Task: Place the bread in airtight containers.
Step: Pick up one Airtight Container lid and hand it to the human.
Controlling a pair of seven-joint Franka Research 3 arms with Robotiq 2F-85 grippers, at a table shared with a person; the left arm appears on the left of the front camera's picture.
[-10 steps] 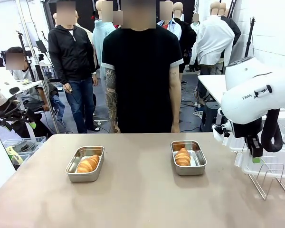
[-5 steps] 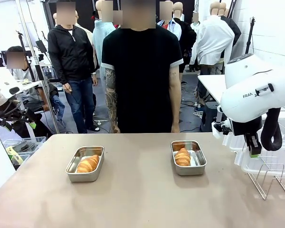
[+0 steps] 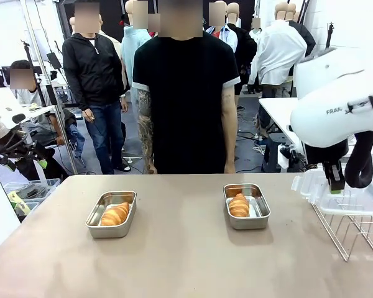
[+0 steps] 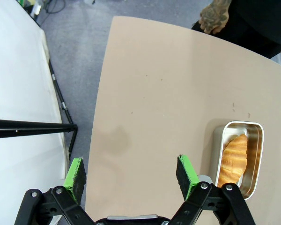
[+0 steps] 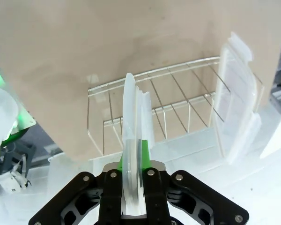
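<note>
on the table [image 3: 186, 267], two steel tubs, well apart, both open-topped. in the left container [image 3: 109, 232], the left croissant [image 3: 115, 213], lying at a slant. in the right container [image 3: 252, 224], the right croissant [image 3: 239, 205], lined up lengthwise with the tub. behind them at the far edge, a person [image 3: 186, 93] in a black t-shirt, arms hanging down.

now the left gripper [image 4: 131, 174]: spread wide, green pads [image 4: 76, 172] apart with nothing between, hovering high over the table near its left edge.

and the right gripper [image 5: 135, 161]: clamped tight on a clear lid [image 5: 129, 112], held edge-on above the wire rack [image 5: 168, 117] at the table's right edge. at one end of that rack, a second clear lid [image 5: 236, 93].
</note>
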